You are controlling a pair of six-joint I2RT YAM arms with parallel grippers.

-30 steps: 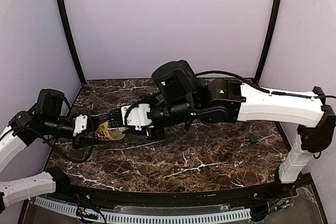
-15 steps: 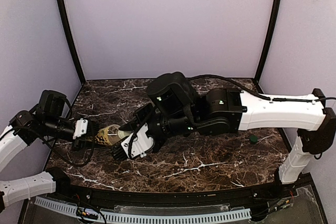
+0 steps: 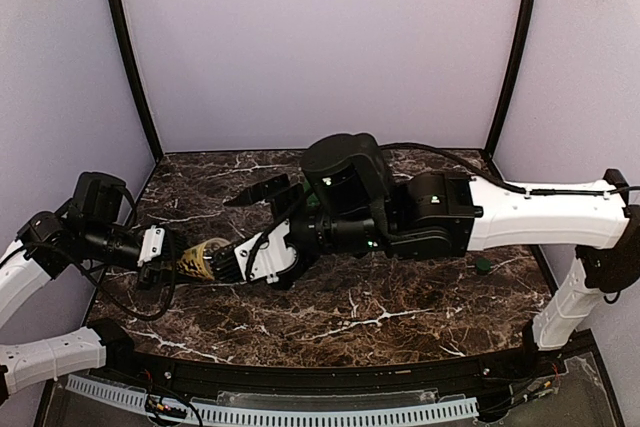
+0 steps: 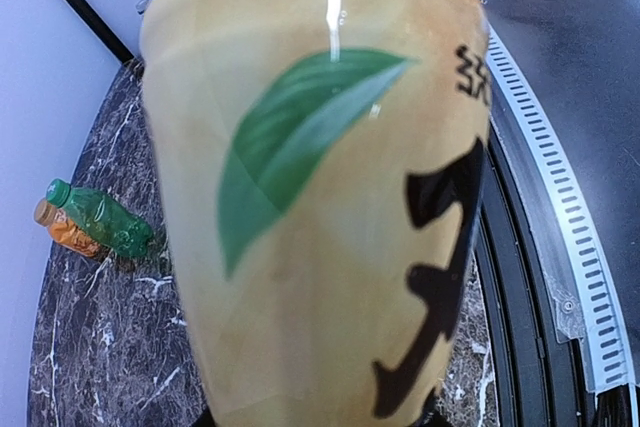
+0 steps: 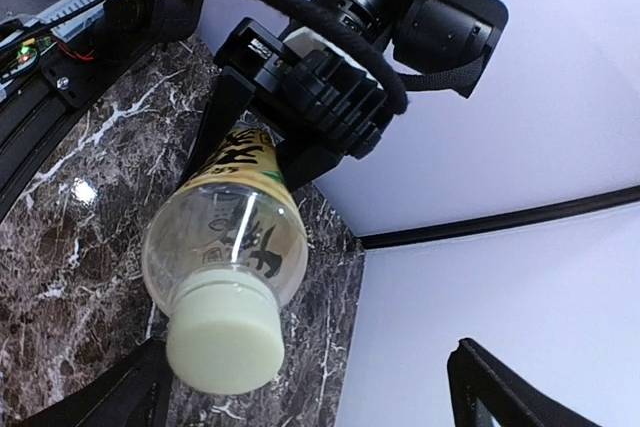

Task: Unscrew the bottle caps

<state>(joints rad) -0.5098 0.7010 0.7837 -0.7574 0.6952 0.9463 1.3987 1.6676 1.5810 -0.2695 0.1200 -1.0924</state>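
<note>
jaws of my right gripper [image 3: 228,233] stand wide apart, one finger either side of the pale cap [image 5: 222,339]; they grip nothing, and i cannot tell whether one brushes it. jaws of my left gripper [image 3: 175,259] are clamped on the body of the yellow bottle [image 5: 235,227], held level over the marble table [image 3: 400,307], centre left in the overhead view. green bottle [image 4: 100,219] and orange bottle [image 4: 62,230] lie together at the left wrist view's left edge.

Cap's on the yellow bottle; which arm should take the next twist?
Right. The right gripper stands open with the cap between its fingers, lined up to close and turn. The left gripper is clamped on the yellow bottle, bracing its body.
</note>
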